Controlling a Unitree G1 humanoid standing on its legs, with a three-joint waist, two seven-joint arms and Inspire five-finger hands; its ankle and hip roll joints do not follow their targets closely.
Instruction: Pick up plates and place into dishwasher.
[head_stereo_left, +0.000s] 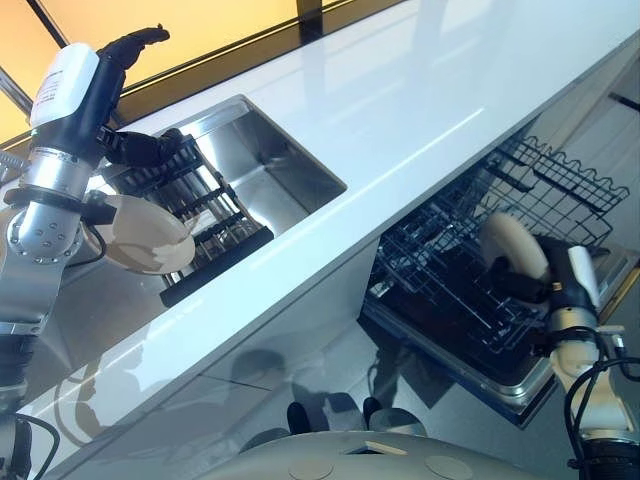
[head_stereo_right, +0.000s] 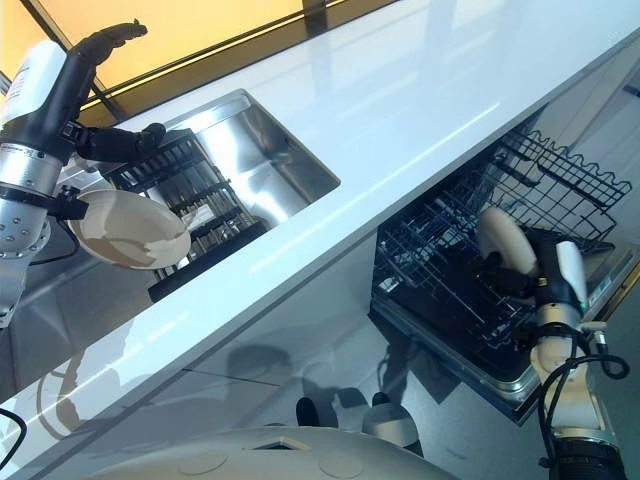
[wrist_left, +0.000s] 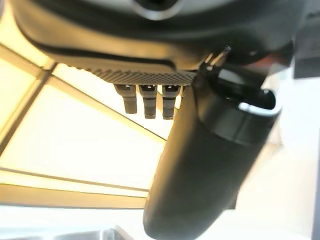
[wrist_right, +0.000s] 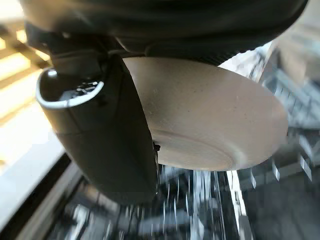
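Two plates are in play, and neither sits in a slot yet. Nearest, at about four o'clock in the left eye view, the right hand (head_stereo_left: 535, 283) has thumb and fingers clamped on the rim of a cream plate (head_stereo_left: 513, 243), held on edge just above the wires of the dishwasher rack (head_stereo_left: 560, 185); the right wrist view shows the same plate's underside with the thumb lying across its edge and blurred rack tines beyond. The pulled-out rack hangs under the white countertop (head_stereo_left: 420, 110), and I can make out no other plate standing in it, so as far as these views tell this may be the first one going in. Farther off, around nine o'clock, a second plate (head_stereo_right: 128, 230) rests tilted against the black dish rack (head_stereo_right: 190, 215) that stands in the steel sink (head_stereo_right: 270, 150). Beyond that, near eleven o'clock, the left hand (head_stereo_right: 105, 42) is lifted high above the sink, its fingers stretched out and loosely bent at the tips, holding nothing. Judging from this, the task is at an early stage: the held plate needs seating between tines, then the sink plate needs fetching.
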